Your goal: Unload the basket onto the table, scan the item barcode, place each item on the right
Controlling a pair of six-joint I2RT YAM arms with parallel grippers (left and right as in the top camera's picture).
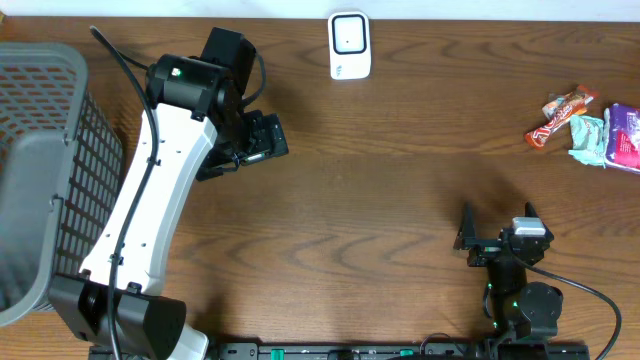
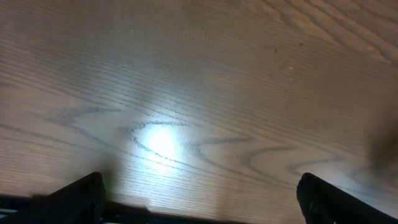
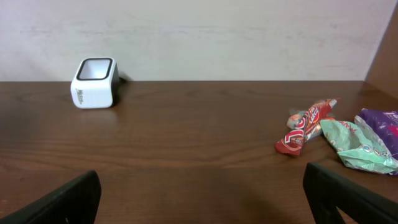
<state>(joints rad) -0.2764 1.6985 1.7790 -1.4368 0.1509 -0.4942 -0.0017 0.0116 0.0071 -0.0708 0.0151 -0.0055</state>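
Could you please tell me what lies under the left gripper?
Beneath the open left gripper, only bare wooden table shows, with nothing lying on it; the wood that its fingertips cover cannot be seen.

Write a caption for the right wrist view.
Right gripper, open, looks across the wooden table at a white scanner and snack packets.

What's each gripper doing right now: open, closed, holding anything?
Left gripper: open, holding nothing.
Right gripper: open, holding nothing.
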